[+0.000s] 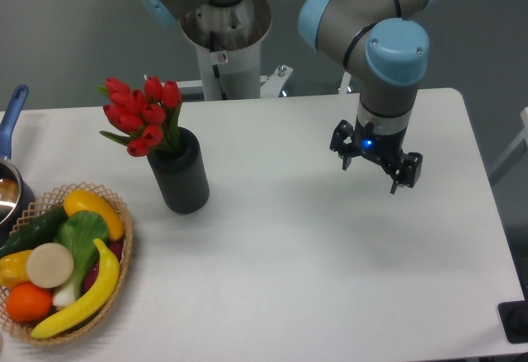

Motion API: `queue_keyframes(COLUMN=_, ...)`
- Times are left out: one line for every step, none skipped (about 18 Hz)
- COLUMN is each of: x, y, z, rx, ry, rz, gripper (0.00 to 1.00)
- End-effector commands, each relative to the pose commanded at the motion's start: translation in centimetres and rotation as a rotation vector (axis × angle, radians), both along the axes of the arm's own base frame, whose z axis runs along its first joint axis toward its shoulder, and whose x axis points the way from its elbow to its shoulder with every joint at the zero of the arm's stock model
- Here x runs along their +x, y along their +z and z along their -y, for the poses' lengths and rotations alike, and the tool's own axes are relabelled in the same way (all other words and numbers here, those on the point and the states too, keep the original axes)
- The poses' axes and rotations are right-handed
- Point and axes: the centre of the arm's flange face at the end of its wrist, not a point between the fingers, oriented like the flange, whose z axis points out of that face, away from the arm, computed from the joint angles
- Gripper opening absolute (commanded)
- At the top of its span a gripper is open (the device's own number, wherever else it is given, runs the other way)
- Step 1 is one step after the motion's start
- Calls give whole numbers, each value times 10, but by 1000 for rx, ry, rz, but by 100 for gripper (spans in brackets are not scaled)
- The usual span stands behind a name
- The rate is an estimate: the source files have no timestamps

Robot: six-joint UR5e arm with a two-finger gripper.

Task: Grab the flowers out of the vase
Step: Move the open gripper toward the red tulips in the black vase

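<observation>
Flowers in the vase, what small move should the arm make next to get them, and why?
Probably swing the tool left across the table toward the flowers: it hangs open and empty, well right of the vase they stand in.

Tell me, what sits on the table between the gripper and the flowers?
Nothing: in the camera view only bare white table separates the gripper from the flowers in the vase.

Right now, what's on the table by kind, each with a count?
Flower bunches: 1, the flowers
Vases: 1, the vase
Baskets of produce: 1, the basket
Pots: 1, the pot at the left edge
Total: 4
</observation>
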Motion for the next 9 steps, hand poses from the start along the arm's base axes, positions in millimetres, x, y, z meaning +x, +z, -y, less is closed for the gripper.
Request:
queue_keyframes(x=0, y=0, z=0, rx=0, ry=0, rz=0, gripper=100)
queue_keyframes(x=0, y=0, z=0, rx=0, ry=0, rz=0, gripper=100)
queue_keyframes(x=1, y=0, z=0, rx=-1, ry=0, rz=1, gripper=100)
queue_keyframes(x=2, y=-3, z=1, rx=-1, ry=0, rz=8, gripper=100)
queue_keyframes(x=4, y=-7, z=2, rx=2, ry=2, rz=16, gripper=100)
queue_keyframes(x=7, y=-12, z=3, rx=-1, ry=2, rz=25, gripper=100)
queue_keyframes(x=10, y=-17, z=5, rx=1, ry=3, rz=36, gripper=100)
queue_keyframes(x=13, y=-21, z=5, rx=3, ry=2, rz=43, gripper=100)
queue_keyframes(x=17, y=-20, z=7, rx=7, ry=0, rz=38, gripper=100)
